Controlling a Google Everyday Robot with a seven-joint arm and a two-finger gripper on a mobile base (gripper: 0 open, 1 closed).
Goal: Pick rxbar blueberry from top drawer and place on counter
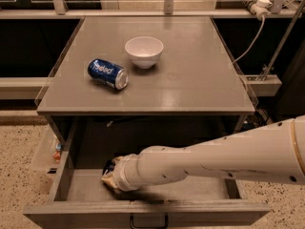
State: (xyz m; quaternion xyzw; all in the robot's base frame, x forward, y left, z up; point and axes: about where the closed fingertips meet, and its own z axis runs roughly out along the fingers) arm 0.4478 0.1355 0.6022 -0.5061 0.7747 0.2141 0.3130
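Note:
The top drawer (66, 175) is pulled open below the counter (190, 80). My white arm reaches in from the right across the drawer. My gripper (110, 174) is low in the drawer's left half, near its floor. A small dark blue patch (109, 166) shows just behind the gripper's tip; it may be the rxbar blueberry, most of it hidden by the wrist.
A blue soda can (107, 73) lies on its side on the counter's left part. A white bowl (144, 51) stands behind it near the middle. A white cable (250, 35) hangs at the back right. A clear side bin (46, 149) hangs left of the drawer.

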